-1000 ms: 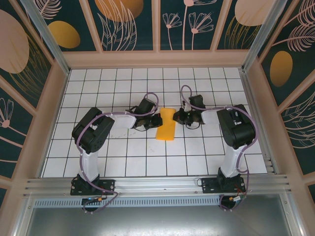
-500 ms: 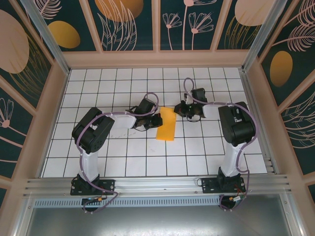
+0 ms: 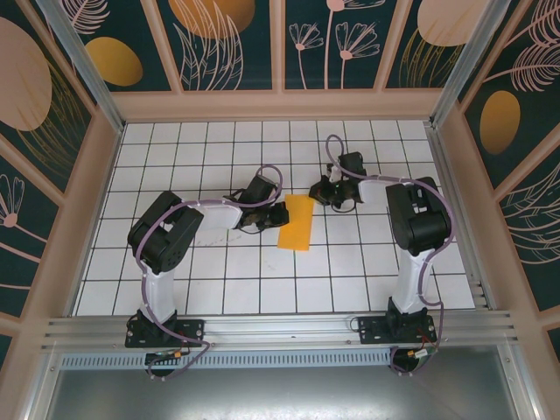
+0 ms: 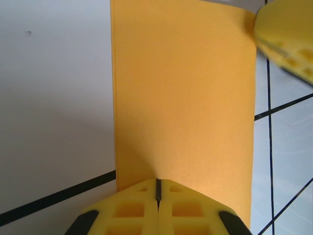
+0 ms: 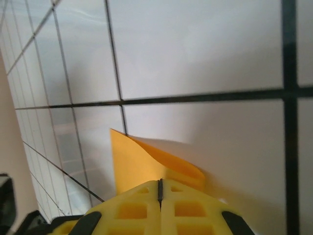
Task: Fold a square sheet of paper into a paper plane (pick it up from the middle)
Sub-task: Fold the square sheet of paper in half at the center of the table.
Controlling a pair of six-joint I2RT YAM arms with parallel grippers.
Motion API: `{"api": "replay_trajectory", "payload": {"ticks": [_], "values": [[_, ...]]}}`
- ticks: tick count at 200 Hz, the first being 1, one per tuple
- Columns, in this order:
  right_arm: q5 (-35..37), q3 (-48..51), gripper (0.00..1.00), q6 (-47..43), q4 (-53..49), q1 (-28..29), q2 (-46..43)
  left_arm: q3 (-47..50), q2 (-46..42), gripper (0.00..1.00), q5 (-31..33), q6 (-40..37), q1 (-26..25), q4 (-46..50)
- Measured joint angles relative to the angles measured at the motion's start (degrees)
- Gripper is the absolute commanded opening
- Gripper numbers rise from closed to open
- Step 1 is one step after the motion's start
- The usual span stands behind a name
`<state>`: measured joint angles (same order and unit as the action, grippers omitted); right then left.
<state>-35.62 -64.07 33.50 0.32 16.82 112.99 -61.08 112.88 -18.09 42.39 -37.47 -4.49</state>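
Right gripper [image 5: 160,183] has shifted away from the bases, jaws pinching a lifted corner of the square sheet of paper [image 4: 183,93]. Left gripper [image 4: 158,182] unmoved, jaws pressed together, paper directly ahead.

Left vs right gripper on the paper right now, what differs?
Left gripper sits at the long edge of the paper, which lies flat there; right gripper is at a far corner, which curls up. Left comes from the paper's left, right from its right. Both are shut.
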Motion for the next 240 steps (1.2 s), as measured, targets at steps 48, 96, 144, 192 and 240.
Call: {"api": "replay_trajectory", "payload": {"ticks": [48, 96, 144, 192, 240], "values": [[-0.02, -2.8, 0.0, 0.0, -1.03, -0.39, 0.33, 0.0, 0.0, 0.0, -0.02, -0.02, 0.0, 0.0], [0.61, -2.21, 0.0, 0.09, -1.2, -0.37, 3.87, 0.0, 0.0, 0.0, 0.04, -0.02, 0.0, 0.0], [0.96, -2.64, 0.0, 0.04, -2.03, -0.44, 3.93, 0.0, -0.02, 0.0, 0.17, -0.17, -0.04, 0.0], [0.39, -2.75, 0.0, 1.36, -2.38, -0.66, 3.39, 0.0, -0.07, 0.0, 0.24, -0.17, -0.04, 0.0], [0.37, -2.78, 0.0, 1.38, -2.93, -0.59, 1.14, 0.07, -0.11, 0.0, 0.33, -0.17, -0.04, 0.0]]}}
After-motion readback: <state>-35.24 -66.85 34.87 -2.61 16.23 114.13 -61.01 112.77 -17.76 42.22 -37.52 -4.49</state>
